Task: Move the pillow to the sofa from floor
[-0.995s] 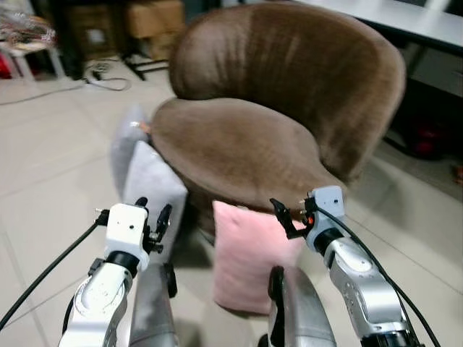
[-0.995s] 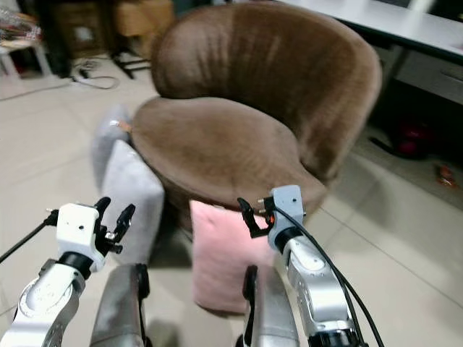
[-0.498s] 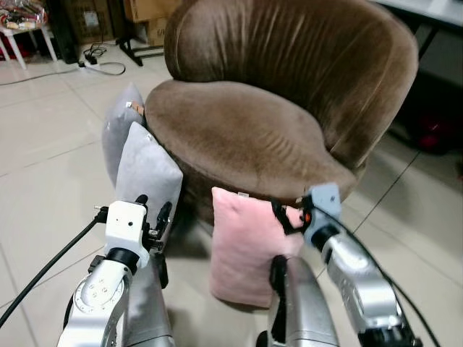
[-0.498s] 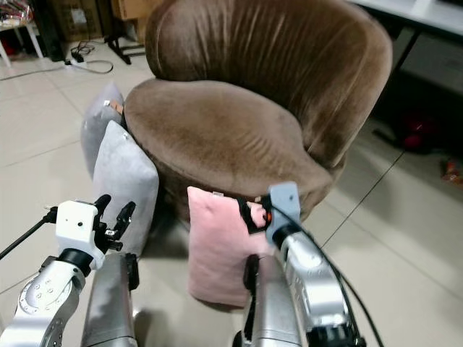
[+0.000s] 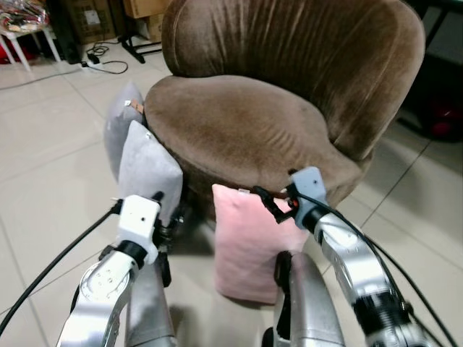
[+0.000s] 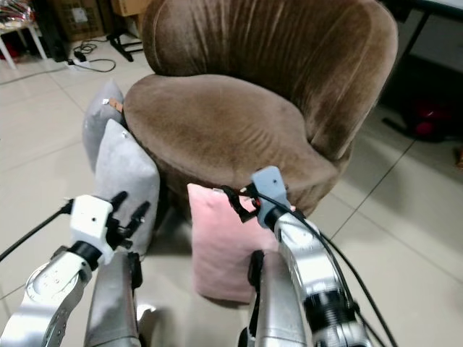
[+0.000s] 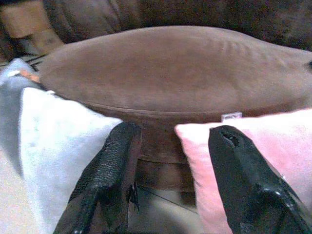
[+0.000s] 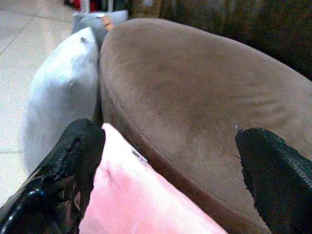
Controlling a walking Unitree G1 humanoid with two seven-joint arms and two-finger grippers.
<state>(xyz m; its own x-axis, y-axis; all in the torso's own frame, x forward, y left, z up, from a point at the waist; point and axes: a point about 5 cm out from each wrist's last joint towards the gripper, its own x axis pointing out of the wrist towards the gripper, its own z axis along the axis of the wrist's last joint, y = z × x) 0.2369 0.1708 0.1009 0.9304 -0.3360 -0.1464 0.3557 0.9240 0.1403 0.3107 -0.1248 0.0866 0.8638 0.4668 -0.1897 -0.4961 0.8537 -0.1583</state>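
A pink pillow [image 5: 244, 249] stands on its edge on the tiled floor, leaning against the front of the brown round sofa [image 5: 239, 123]. My right gripper [image 5: 269, 204] hovers open at the pillow's top edge, by the sofa's front rim; in the right wrist view its fingers [image 8: 73, 161] straddle the pink pillow [image 8: 131, 204] and the seat. My left gripper [image 6: 130, 204] is open and low, beside a grey pillow [image 5: 147, 170]. In the left wrist view its fingers [image 7: 114, 165] frame the gap between the grey pillow [image 7: 53, 146] and the pink pillow [image 7: 273, 146].
A second grey pillow [image 5: 123, 119] leans on the sofa's left side behind the first. Cables and a power strip [image 5: 98, 61] lie on the floor at the back left, near boxes. Something red [image 5: 445, 119] sits at the far right under a desk.
The view has closed in on the sofa. My right gripper has come down and reached forward over the pink pillow's top edge. My left gripper has edged right toward the grey pillow.
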